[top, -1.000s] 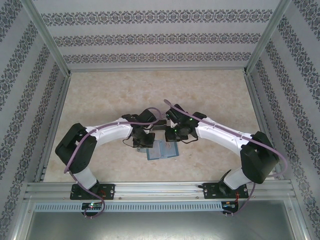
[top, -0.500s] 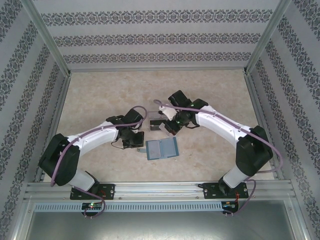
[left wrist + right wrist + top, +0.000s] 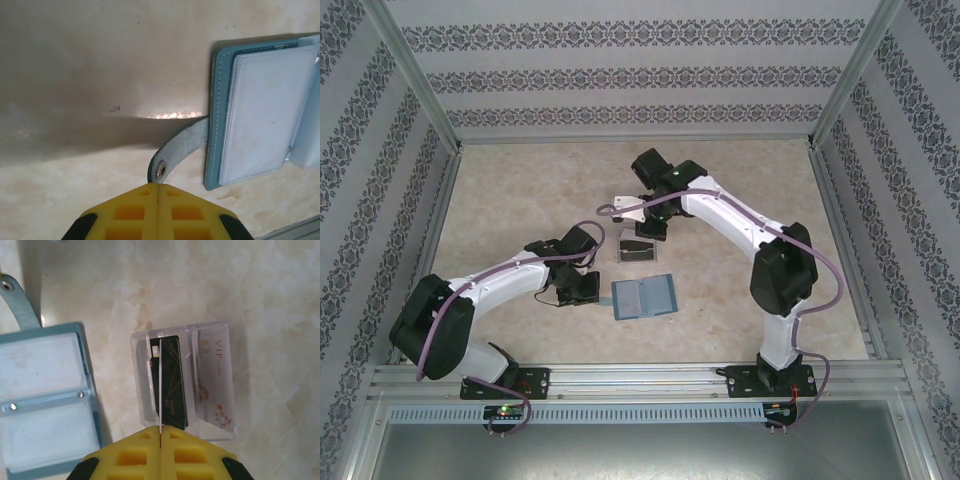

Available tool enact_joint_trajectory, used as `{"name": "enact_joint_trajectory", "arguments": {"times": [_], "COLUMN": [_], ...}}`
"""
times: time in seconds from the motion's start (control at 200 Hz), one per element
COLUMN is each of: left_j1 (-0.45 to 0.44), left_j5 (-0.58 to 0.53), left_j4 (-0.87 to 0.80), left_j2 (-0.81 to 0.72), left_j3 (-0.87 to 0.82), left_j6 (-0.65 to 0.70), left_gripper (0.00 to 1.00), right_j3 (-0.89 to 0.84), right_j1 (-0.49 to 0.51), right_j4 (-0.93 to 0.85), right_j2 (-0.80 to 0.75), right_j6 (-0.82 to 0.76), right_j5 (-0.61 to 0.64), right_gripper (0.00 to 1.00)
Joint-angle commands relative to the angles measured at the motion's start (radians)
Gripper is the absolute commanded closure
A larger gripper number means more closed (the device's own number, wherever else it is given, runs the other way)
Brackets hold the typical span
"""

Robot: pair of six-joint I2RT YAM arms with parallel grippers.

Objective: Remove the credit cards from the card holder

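Card holder (image 3: 45,390) lay open and flat on the desk (image 3: 270,300), strap (image 3: 182,145) trailing sideways. Left fingers (image 3: 130,215) were clenched on nothing, tips just beside the strap's snap. Right fingers (image 3: 190,460) pinched a thin credit card (image 3: 159,385) edge-on over a clear stand (image 3: 225,430) near the holder. The stand held a dark card (image 3: 172,385) and a white VIP card (image 3: 215,375).

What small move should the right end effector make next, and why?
Probably lower and release: the right end effector is shut on a credit card held edge-on above the clear stand, which already holds two cards beside the open card holder.
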Motion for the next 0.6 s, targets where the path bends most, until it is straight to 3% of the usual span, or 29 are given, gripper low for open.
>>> {"name": "enact_joint_trajectory", "arguments": {"times": [0.0,0.595], "left_j1": [0.021,0.065], "left_j5": [-0.001,0.008], "left_j4": [0.012,0.003], "left_j2": [-0.028,-0.013], "left_j3": [-0.016,-0.004], "left_j6": [-0.015,-0.007], "left_gripper": [0.95,0.95], "right_j3": [0.098,0.420], "right_j1": [-0.020,-0.040], "right_j4": [-0.127,-0.276], "right_j2": [0.069,0.307], "right_j6": [-0.117,-0.188], "right_j5": [0.042,0.011], "right_gripper": [1.00,0.98]}}
